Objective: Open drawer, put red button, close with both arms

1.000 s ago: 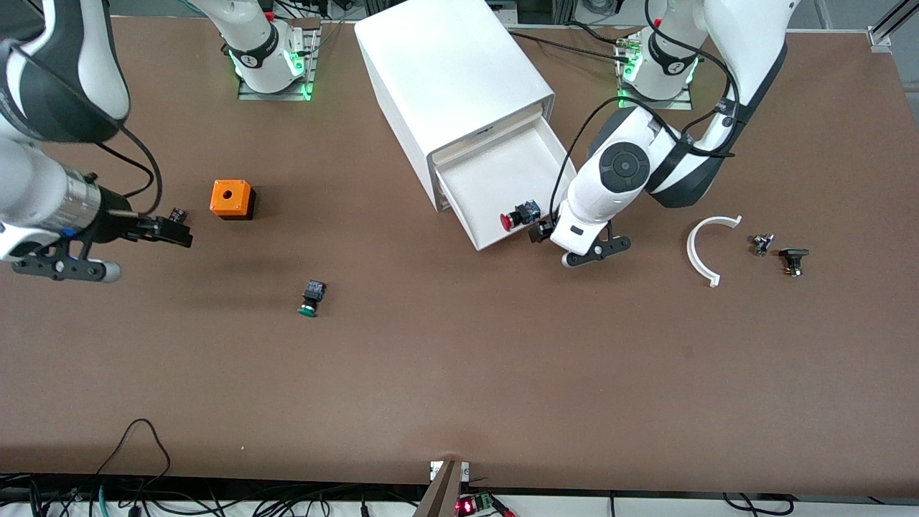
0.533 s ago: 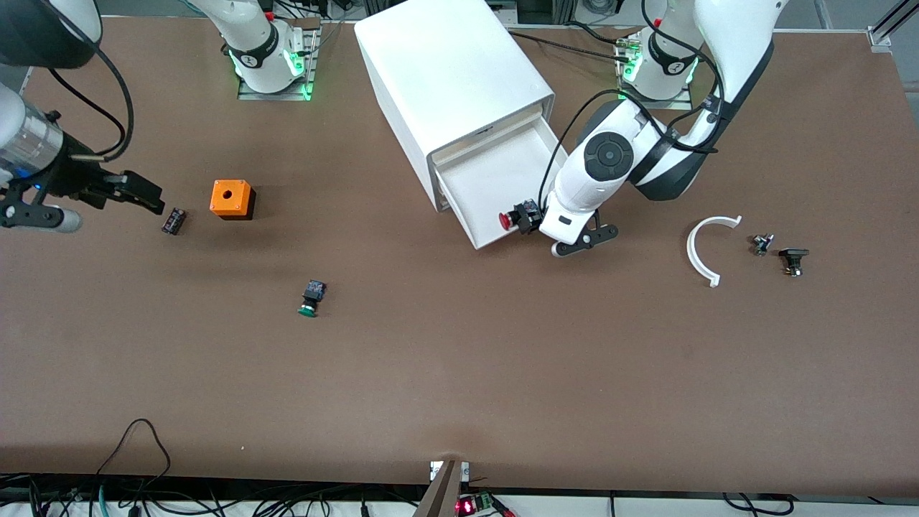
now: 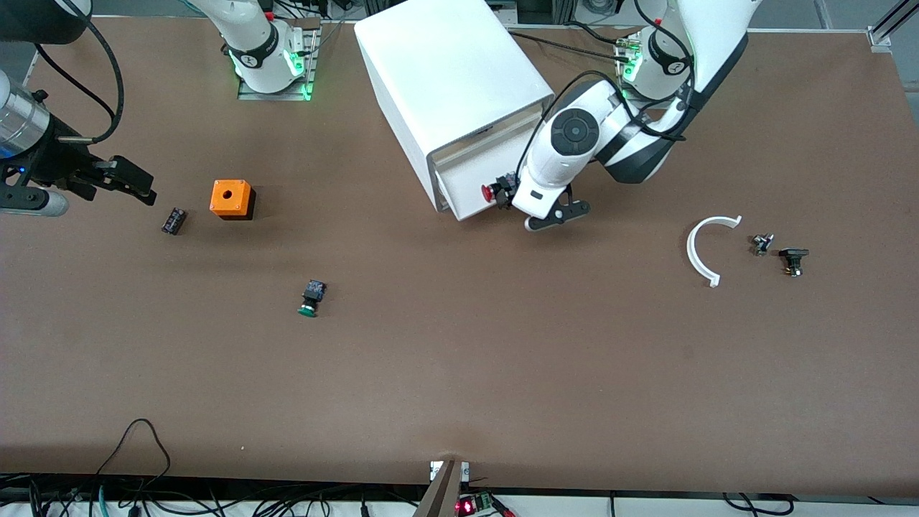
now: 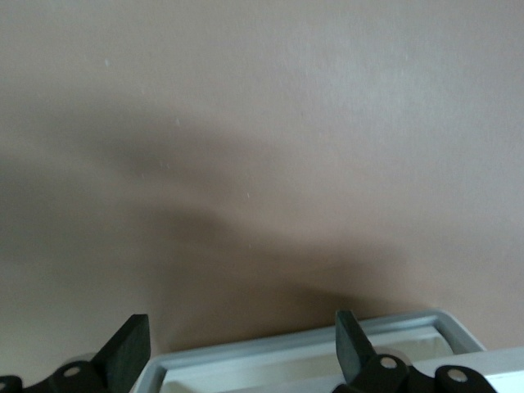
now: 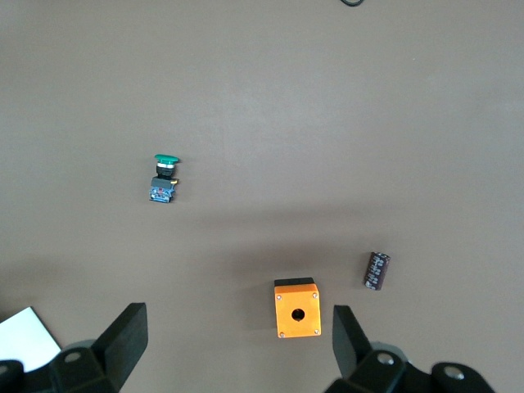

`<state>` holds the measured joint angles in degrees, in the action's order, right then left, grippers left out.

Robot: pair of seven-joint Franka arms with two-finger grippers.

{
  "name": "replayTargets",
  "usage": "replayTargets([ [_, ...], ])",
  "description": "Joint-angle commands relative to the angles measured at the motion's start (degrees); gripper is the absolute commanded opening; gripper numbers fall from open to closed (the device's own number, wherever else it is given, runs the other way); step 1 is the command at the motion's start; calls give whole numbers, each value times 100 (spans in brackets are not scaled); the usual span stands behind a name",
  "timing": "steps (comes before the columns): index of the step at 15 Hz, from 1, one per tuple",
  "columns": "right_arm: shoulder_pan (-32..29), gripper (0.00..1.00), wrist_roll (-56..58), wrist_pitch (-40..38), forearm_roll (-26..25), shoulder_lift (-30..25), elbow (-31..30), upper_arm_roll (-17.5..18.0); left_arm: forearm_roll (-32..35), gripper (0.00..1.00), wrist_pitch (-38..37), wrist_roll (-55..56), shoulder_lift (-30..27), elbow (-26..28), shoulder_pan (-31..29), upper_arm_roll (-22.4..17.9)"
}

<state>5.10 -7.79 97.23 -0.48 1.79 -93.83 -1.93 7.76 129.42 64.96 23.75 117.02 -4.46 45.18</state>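
The white cabinet stands at the table's back middle. Its drawer sticks out part of the way. The red button lies in the drawer by the front rim, its body partly hidden by the left hand. My left gripper is open at the drawer's front edge. In the left wrist view the drawer's rim lies between the fingers of the left gripper; the button is not in that view. My right gripper is open and empty, in the air toward the right arm's end; the right wrist view shows it too.
An orange box and a small dark capacitor lie near the right gripper. A green button lies nearer the front camera. A white curved piece and two small parts lie toward the left arm's end.
My left gripper has moved toward the cabinet and the drawer has slid part of the way in with the red button. My right gripper has drawn back toward the table's end.
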Motion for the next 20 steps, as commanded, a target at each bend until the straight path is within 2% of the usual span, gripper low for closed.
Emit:
replayTargets([
  [1, 0, 100, 41, -28, -31, 32, 101, -27, -64, 100, 66, 140, -178, 233, -108, 280],
  [10, 8, 100, 32, -37, -128, 129, 409, -9, -143, 100, 5, 140, -160, 365, -152, 632],
  [13, 35, 100, 32, -169, -128, 129, 426, 0, -380, 100, 5, 184, -160, 365, -143, 702],
  [20, 17, 100, 14, -292, -119, 137, 549, 0, -407, 100, 5, 263, -152, 392, -73, 747],
])
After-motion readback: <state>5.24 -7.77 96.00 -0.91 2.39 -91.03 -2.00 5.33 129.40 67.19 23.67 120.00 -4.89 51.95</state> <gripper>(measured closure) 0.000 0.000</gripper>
